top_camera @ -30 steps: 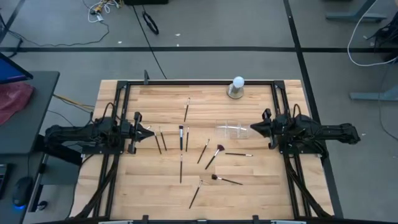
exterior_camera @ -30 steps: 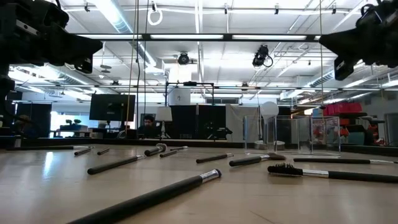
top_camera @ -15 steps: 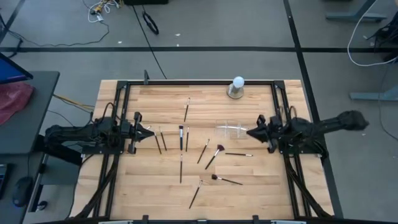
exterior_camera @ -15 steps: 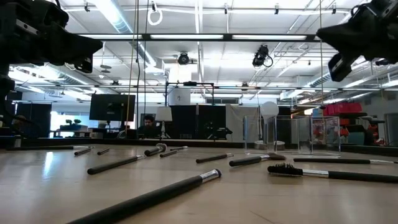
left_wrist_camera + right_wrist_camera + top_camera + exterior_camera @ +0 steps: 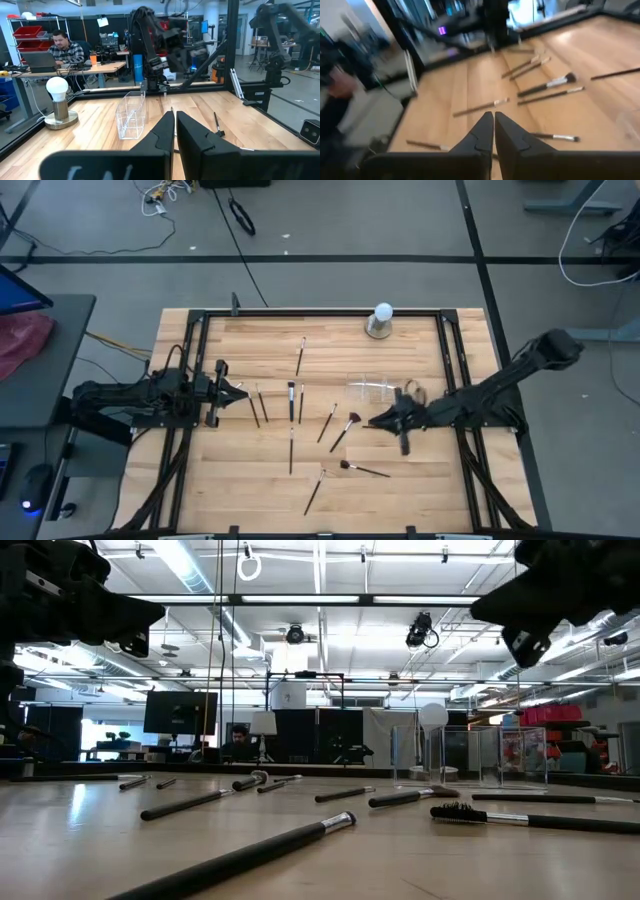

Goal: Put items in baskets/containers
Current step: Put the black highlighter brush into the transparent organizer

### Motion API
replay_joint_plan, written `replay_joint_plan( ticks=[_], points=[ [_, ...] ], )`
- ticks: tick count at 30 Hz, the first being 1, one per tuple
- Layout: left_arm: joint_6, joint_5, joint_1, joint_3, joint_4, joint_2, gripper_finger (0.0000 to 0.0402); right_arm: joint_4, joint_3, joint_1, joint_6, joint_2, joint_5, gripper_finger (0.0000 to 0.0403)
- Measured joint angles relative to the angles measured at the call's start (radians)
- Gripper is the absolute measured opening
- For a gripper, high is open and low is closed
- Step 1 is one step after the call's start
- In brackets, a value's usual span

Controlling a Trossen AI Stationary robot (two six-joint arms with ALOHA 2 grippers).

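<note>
1. Items: the makeup brushes [image 5: 291, 402] lie loose on the table [image 5: 240, 480], none in the container. A fluffy reddish-tipped brush [image 5: 345, 430] lies just ahead of the right gripper [image 5: 372, 423], and a dark-handled brush [image 5: 385, 428] lies just beside its tip. A second reddish brush [image 5: 362, 470] lies near, on the operator side of it. The rest are scattered between the two grippers.
2. Container: the clear plastic holder [image 5: 375, 389] stands upright just beside the right gripper, on its far side, and holds nothing.
3. Risk, judged from this layout: the holder looks light and is hard to see against the wood. If the arm comes down low beside it, a sideways sweep would probably tip it or push it away. Slim handles lying flat may roll or slip out from the fingertips when pinched. The brushes nearest the gripper lie close together, so closing on one could drag its neighbour along.
4. Right gripper: extended over the table's middle, fingers [image 5: 485, 131] pressed together, holding nothing and touching no brush. It must open before any pick.
5. Left gripper [image 5: 240, 392]: waits at its own side of the table, fingers [image 5: 167, 131] closed and empty, with several dark brushes just ahead of its tip.
6. Surroundings: a white ball lamp [image 5: 380, 320] stands well beyond the holder, near the far edge.
</note>
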Motion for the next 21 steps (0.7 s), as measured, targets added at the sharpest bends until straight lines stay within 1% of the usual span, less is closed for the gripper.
replay_joint_plan(
  ticks=[2, 3, 5, 7, 9, 11, 13, 15, 18, 21],
  points=[
    [0.000, 0.000, 0.000, 0.000, 0.000, 0.000, 0.0026, -0.085, 0.077, 0.007, 0.020, 0.081, 0.000, 0.0021],
    [0.000, 0.000, 0.000, 0.000, 0.000, 0.000, 0.0025, -0.127, 0.112, 0.007, 0.064, 0.118, 0.000, 0.0023],
    [0.000, 0.000, 0.000, 0.000, 0.000, 0.000, 0.0025, -0.202, 0.173, 0.003, 0.185, 0.180, -0.008, 0.0032],
    [0.000, 0.000, 0.000, 0.000, 0.000, 0.000, 0.0025, -0.259, 0.223, -0.012, 0.312, 0.235, -0.055, 0.0051],
    [0.000, 0.000, 0.000, 0.000, 0.000, 0.000, 0.0025, -0.292, 0.258, -0.026, 0.406, 0.284, -0.132, 0.0079],
    [0.000, 0.000, 0.000, 0.000, -0.001, 0.000, 0.0025, -0.294, 0.291, -0.040, 0.465, 0.338, -0.201, 0.0115],
    [0.000, 0.000, 0.000, 0.000, -0.002, 0.000, 0.0025, -0.305, 0.327, -0.057, 0.512, 0.389, -0.251, 0.0154],
    [-0.019, 0.000, 0.000, 0.000, -0.006, 0.000, 0.0025, -0.358, 0.382, -0.075, 0.569, 0.444, -0.284, 0.0187],
    [-0.043, 0.000, 0.000, 0.000, -0.006, 0.000, 0.0025, -0.544, 0.497, -0.093, 0.639, 0.524, -0.288, 0.0214],
    [-0.044, 0.000, 0.000, 0.000, -0.009, 0.000, 0.0025, -0.764, 0.622, -0.096, 0.705, 0.599, -0.225, 0.0216]
  ],
)
